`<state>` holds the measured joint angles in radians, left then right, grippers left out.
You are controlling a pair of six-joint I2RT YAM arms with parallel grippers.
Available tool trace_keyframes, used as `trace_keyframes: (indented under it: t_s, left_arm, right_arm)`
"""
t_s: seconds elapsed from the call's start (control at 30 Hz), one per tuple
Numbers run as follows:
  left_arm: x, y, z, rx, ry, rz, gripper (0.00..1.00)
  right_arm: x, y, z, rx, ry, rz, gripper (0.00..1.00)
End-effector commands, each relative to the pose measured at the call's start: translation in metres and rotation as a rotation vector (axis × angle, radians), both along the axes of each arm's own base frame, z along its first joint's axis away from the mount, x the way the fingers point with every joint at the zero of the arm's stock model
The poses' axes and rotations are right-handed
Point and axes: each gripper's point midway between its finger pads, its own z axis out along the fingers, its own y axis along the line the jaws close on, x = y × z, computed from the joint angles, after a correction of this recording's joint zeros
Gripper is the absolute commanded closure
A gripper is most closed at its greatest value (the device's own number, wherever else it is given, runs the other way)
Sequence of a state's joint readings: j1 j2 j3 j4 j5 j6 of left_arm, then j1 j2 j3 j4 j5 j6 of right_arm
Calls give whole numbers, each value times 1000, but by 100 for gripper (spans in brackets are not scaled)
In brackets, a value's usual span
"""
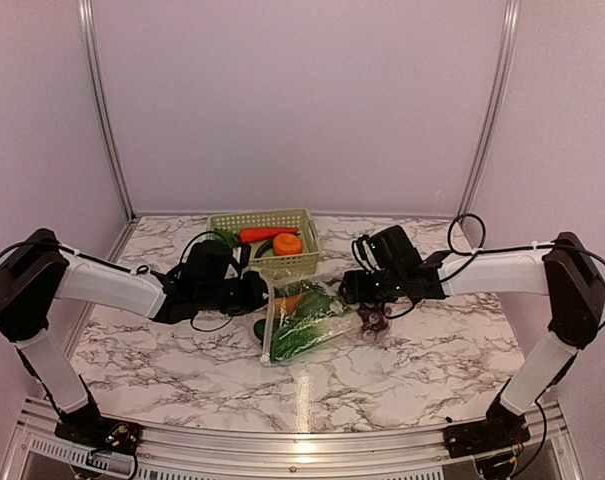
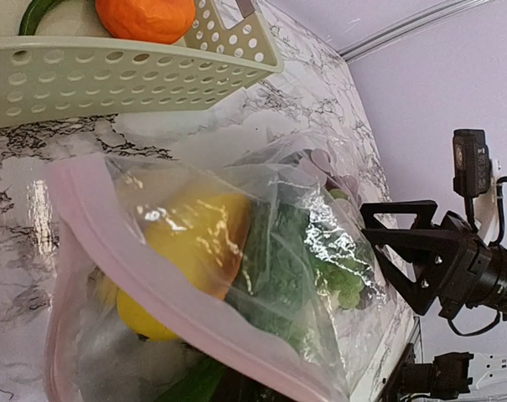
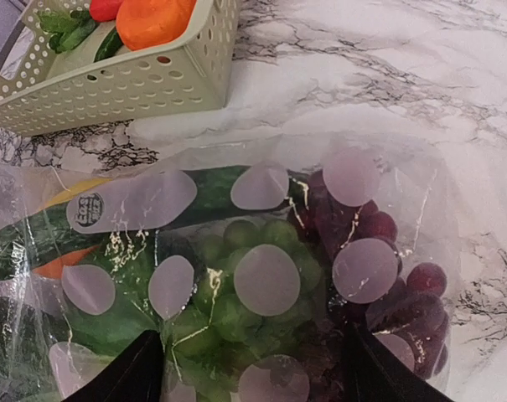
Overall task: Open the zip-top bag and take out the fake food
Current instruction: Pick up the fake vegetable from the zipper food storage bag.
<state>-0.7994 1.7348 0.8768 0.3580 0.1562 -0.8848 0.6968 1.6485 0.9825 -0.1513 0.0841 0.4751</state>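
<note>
Right now the clear, crinkly zip-top bag [image 1: 304,325] lies on the counter [image 1: 162,380] by the basket [image 1: 294,264], stretched between both claws and full of fake food [image 2: 194,239]. Its pink zip edge [image 2: 152,285] is nearest the left claw [image 1: 260,293], and it is not clear if that claw is gripping. The right claw [image 3: 253,335] gapes wide over the grapes [image 3: 236,322], holding nothing.

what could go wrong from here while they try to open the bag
1. The right gripper, open, straddles the grapes through the zip-top bag; closing may pinch fruit, not just film.
2. The basket sits right beside the bag, so a tug could bump it.
3. The zip strip looks open; glossy plastic may slip.
</note>
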Motion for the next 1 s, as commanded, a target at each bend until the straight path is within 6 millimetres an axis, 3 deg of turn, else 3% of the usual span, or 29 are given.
trace_keyframes:
  t_s: [0.0, 0.4, 0.97]
  left_arm:
    - [-23, 16, 2, 38, -1, -46, 100]
    - [-62, 73, 18, 69, -27, 15, 100]
    - [-84, 134, 50, 134, -69, 147, 100]
  right_arm:
    - [-4, -1, 9, 21, -11, -20, 29]
    - [-5, -1, 17, 63, -23, -36, 29]
    - [-9, -4, 17, 91, -31, -48, 29]
